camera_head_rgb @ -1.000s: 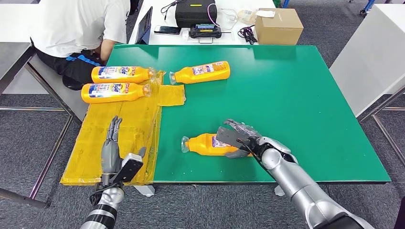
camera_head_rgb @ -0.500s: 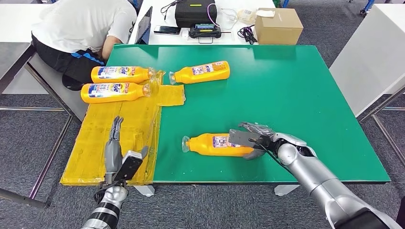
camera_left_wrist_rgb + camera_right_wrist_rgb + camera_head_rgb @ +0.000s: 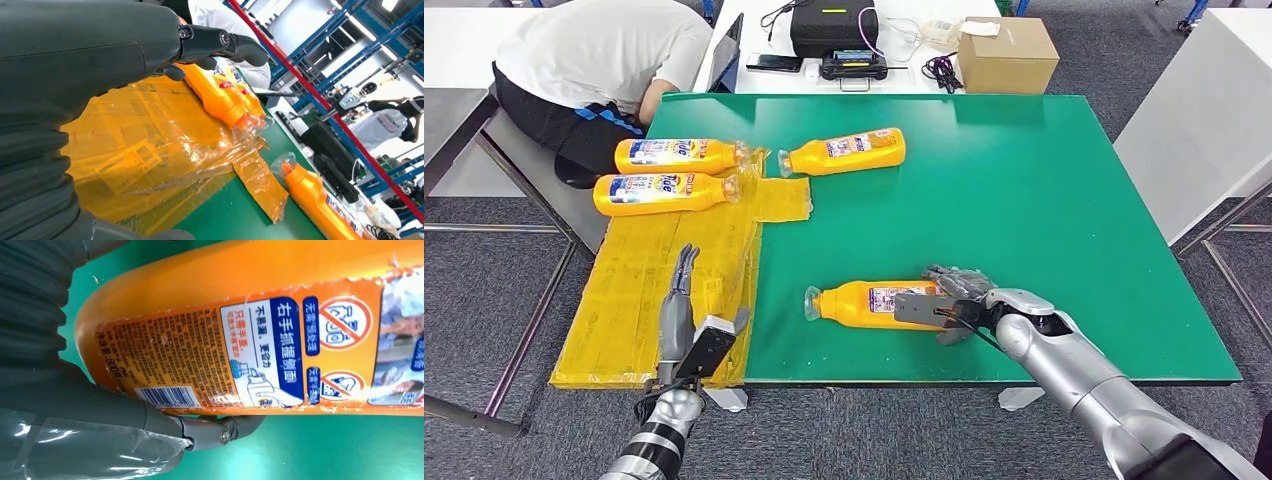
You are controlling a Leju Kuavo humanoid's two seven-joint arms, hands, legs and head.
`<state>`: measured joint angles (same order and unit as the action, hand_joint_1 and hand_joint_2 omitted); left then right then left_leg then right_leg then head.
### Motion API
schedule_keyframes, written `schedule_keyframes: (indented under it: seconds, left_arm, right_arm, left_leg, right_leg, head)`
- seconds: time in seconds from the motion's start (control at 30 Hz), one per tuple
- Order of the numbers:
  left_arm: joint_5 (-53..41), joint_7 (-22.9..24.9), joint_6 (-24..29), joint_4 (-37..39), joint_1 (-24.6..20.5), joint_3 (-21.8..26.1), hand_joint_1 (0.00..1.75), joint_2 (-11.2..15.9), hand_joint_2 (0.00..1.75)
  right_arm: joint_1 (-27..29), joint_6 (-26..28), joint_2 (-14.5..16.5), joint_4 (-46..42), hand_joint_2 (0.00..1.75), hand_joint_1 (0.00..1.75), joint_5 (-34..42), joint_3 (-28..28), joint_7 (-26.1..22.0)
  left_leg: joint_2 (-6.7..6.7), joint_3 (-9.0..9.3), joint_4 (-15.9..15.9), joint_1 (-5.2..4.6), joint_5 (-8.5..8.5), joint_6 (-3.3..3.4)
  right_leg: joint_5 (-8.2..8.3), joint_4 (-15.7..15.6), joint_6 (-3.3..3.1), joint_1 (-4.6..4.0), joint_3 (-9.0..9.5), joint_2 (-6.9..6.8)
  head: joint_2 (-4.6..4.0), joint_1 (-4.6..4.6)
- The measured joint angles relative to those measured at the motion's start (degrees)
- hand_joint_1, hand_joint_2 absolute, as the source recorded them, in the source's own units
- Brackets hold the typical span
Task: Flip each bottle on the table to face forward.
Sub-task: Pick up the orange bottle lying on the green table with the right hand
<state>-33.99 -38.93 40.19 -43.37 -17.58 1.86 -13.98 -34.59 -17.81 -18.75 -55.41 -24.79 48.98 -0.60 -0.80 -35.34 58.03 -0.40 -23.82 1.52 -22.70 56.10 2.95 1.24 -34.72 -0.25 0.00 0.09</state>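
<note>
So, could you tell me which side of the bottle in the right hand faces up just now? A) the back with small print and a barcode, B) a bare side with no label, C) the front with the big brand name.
A: in the right wrist view the bottle held by the right hand shows small print and a barcode.

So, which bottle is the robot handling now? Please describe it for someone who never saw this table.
Start at the green table and go to its near edge. There one orange bottle lies on its side, cap pointing left, with the right hand around its base. Unlike the two bottles at the far left, it lies alone and shows its back label with barcode.
</note>
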Motion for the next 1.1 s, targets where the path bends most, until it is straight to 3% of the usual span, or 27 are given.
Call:
schedule_keyframes:
  seconds: [0.5, 0.53, 0.63, 0.67, 1.1]
  left_arm:
    - [-0.08, 0.0, 0.0, 2.55, -0.6, -0.45, 0.0, -0.03, 1.75]
    - [-0.04, 0.0, 0.0, 2.64, -0.61, -0.45, 0.0, -0.03, 1.75]
    - [0.13, 0.0, 0.0, 2.9, -0.65, -0.48, 0.0, -0.03, 1.75]
    - [0.24, 0.0, 0.0, 2.98, -0.67, -0.5, 0.0, -0.03, 1.75]
    - [3.72, 0.0, -0.01, 4.57, -0.76, -0.94, 0.0, -0.01, 1.75]
  right_arm:
    - [0.24, 4.84, 4.74, 4.71, 1.75, 0.01, -2.07, 0.71, -1.65]
    - [0.22, 4.94, 4.95, 4.89, 1.75, 0.14, -2.13, 0.71, -1.66]
    - [0.15, 5.04, 5.44, 5.36, 1.75, 1.42, -2.49, 0.72, -1.7]
    - [0.15, 5.14, 5.56, 5.5, 1.75, 1.72, -2.66, 0.73, -1.78]
    - [2.17, 11.35, 6.25, 5.89, 1.75, 1.75, -1.3, -0.71, -4.33]
  left_leg:
    - [0.21, 0.13, -0.01, 0.03, 0.0, 0.0]
    - [0.22, 0.14, -0.01, 0.03, 0.0, 0.0]
    - [0.22, 0.18, -0.01, 0.02, 0.0, 0.0]
    - [0.22, 0.19, -0.01, 0.03, 0.0, 0.0]
    - [0.24, 0.28, -0.01, 0.02, 0.0, 0.0]
  right_leg:
    - [0.01, 0.0, -0.01, -0.03, 0.06, 0.05]
    - [0.01, 0.0, -0.01, -0.03, 0.07, 0.05]
    - [0.01, -0.01, -0.01, -0.03, 0.11, 0.06]
    - [0.01, -0.01, -0.01, -0.03, 0.12, 0.06]
    - [0.01, -0.01, -0.01, -0.03, 0.2, 0.14]
  head:
    - [0.0, -0.01]
    - [0.0, -0.01]
    - [0.0, -0.01]
    - [0.0, -0.01]
    - [0.0, 0.0]
